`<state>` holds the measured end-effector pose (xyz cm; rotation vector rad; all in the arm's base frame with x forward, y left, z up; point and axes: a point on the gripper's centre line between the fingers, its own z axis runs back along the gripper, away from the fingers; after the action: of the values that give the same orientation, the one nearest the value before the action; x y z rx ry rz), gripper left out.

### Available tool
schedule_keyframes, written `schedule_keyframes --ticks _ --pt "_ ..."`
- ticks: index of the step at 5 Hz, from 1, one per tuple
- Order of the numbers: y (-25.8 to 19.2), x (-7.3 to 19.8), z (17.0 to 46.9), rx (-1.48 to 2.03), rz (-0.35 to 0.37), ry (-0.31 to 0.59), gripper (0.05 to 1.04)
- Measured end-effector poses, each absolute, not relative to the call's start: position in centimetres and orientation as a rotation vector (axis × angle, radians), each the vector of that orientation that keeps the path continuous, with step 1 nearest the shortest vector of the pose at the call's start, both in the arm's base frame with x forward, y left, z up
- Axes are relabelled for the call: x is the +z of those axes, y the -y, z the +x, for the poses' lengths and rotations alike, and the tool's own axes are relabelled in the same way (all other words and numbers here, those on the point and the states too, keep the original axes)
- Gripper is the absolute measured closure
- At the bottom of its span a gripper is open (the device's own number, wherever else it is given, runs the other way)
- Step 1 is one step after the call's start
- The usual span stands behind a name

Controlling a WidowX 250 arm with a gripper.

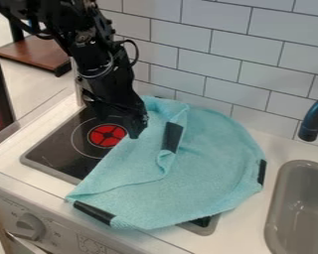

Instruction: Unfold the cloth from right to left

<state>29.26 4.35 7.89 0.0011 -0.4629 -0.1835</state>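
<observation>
Okay, nearest you: stove knob (30,227), lower left. Teal cloth (214,163) lies partly folded over cooktop (52,149) and counter (248,225), hiding the cooktop's right part except a corner under the near edge; you can't see inside the folds. Sink (276,208) cut off at right. Your gripper (137,132) hangs at the cloth's upper-left edge, near the red burner mark (107,135); you can't tell if it's released, clenched or grasping cloth. Faucet (313,119) cropped right, tiled wall (208,49) behind.
</observation>
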Motion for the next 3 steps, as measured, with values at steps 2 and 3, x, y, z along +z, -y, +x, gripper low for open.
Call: schedule_keyframes --ticks 2,3 --pt "-3.8 6.9 28.9 -0.186 -0.004 0.423 0.085" --pt "-2.9 6.3 29.0 -0.188 0.006 0.398 0.084"
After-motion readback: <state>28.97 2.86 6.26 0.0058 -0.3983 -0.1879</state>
